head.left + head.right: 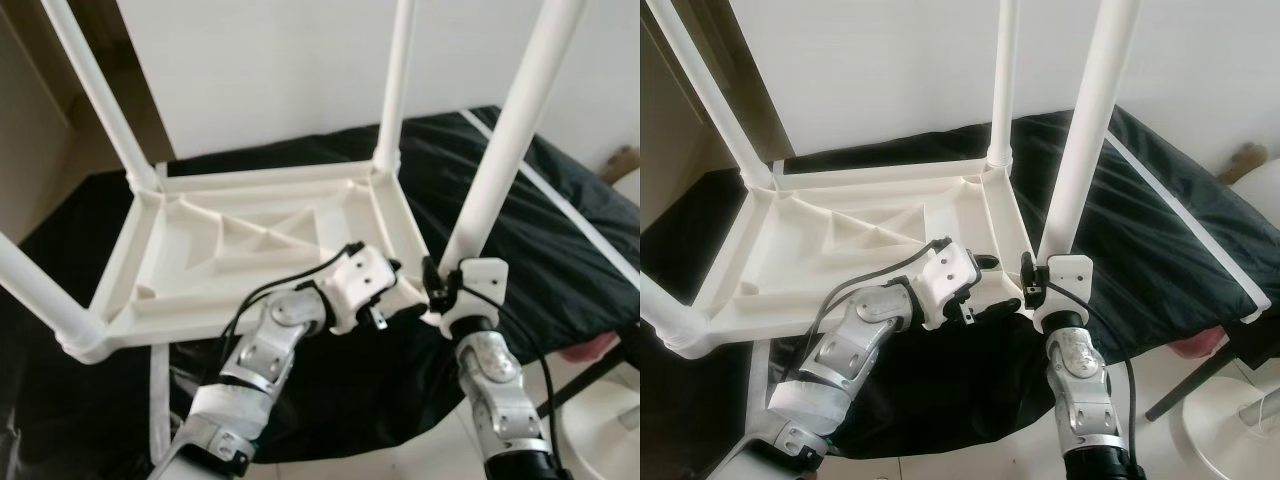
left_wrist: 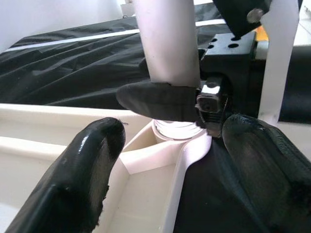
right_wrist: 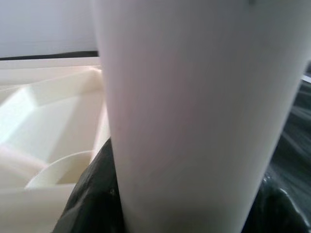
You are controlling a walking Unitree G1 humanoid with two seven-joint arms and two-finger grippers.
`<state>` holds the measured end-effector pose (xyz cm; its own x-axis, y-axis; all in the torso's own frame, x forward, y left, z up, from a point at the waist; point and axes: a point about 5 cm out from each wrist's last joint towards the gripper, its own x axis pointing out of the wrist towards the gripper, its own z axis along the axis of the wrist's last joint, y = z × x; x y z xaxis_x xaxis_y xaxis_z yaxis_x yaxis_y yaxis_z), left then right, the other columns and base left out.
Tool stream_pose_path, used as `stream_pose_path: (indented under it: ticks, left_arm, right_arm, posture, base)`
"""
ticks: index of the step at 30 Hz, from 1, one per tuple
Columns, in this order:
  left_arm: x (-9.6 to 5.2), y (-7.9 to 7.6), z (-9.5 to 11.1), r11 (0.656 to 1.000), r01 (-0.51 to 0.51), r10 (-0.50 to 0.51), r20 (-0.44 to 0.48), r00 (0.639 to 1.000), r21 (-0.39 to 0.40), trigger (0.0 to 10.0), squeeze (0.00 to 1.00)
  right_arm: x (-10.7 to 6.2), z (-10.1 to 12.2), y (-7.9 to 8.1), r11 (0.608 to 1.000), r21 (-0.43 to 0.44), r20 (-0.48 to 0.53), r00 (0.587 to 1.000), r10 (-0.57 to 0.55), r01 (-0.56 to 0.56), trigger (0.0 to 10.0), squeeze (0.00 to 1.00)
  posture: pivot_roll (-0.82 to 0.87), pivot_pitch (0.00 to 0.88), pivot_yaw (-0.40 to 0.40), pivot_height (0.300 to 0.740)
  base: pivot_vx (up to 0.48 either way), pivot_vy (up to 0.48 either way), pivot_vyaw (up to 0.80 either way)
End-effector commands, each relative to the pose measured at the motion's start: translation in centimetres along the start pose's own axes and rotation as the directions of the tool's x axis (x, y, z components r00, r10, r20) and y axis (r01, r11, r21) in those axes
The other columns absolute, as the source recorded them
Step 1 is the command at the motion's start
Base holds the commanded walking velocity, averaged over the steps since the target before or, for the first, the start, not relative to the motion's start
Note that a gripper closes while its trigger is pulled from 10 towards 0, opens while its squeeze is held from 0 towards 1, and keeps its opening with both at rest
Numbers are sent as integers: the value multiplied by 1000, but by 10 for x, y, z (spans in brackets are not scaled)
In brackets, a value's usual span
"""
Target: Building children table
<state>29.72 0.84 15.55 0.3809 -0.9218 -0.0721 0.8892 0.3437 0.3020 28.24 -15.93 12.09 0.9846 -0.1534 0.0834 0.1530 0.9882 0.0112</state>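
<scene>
I have the fourth leg gripped in my right hand, its foot just above the near socket of the upturned tabletop on the black sheet. My left hand, spread wide, steadies beside that socket. Next I judge: press straight down.

The upturned table top and its legs look like smooth, slightly glossy cream plastic. Beneath lies crinkled, shiny black sheeting. The left gripper's fingers are glossy black, finely textured rubber.
</scene>
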Motion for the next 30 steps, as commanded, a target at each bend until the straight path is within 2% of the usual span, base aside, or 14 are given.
stream_pose_path:
  ticks: [1,3,8,12,15,21,22,23,24,26,27,30]
  left_arm:
    - [-1,1,-6,999,-27,26,-17,1000,-33,10000,0]
    - [-3,-2,-8,999,-17,16,-14,1000,-47,10000,0]
    - [-7,-4,-11,996,3,-5,-12,1000,-84,10000,0]
    - [-7,-7,-9,994,13,-13,1,1000,-112,10000,0]
    - [-3,-9,-7,995,30,-30,5,1000,-92,10000,0]
    - [-2,-7,-7,996,24,-24,4,1000,-84,10000,0]
    - [-3,-6,-8,997,14,-14,-4,1000,-81,10000,0]
    - [-4,-5,-8,997,10,-11,-8,1000,-80,10000,0]
    - [-5,-5,-9,997,9,-10,-11,1000,-79,10000,0]
    - [-5,-6,-9,997,9,-10,-13,1000,-79,10000,0]
    - [-5,-6,-9,997,5,-6,-13,1000,-82,10000,0]
    - [-6,-5,-9,997,-2,1,-12,1000,-82,10000,0]
  right_arm:
    - [-6,-16,-15,991,-11,-99,986,-132,131,10000,0]
    - [-9,-18,-15,980,26,-126,973,-192,196,10000,0]
    - [-7,-19,-11,967,68,-142,962,-235,246,10000,0]
    - [-5,-12,-5,973,65,-115,970,-215,223,10000,0]
    - [-5,-9,-6,979,62,-95,977,-189,196,10000,0]
    - [-3,-9,-7,975,51,-114,971,-209,215,10000,0]
    - [-2,-8,-4,978,53,-118,973,-197,204,10000,51]
    - [-1,-8,-3,979,54,-117,975,-190,198,10000,51]
    - [-2,-7,-1,982,59,-110,979,-174,181,10000,925]
    - [-2,-6,1,983,62,-105,981,-164,171,10000,925]
    - [-2,-4,2,986,67,-92,985,-148,154,10000,1000]
    - [-3,-1,2,988,74,-73,989,-127,132,10000,1000]
  posture:
    - [-92,9,43,740]
    - [-92,9,43,740]
    - [-88,7,35,740]
    - [-93,0,37,740]
    - [-94,0,30,740]
    - [-93,0,29,740]
    - [-92,0,30,740]
    - [-94,0,31,740]
    - [-93,0,30,740]
    - [-93,0,30,740]
    - [-95,0,33,740]
    - [-95,0,33,740]
  base:
    - [0,0,0]
    - [0,0,0]
    - [0,0,0]
    - [0,0,0]
    - [0,0,0]
    - [0,0,0]
    - [0,0,0]
    - [0,0,0]
    - [0,0,0]
    - [0,0,0]
    - [0,0,0]
    - [0,0,0]
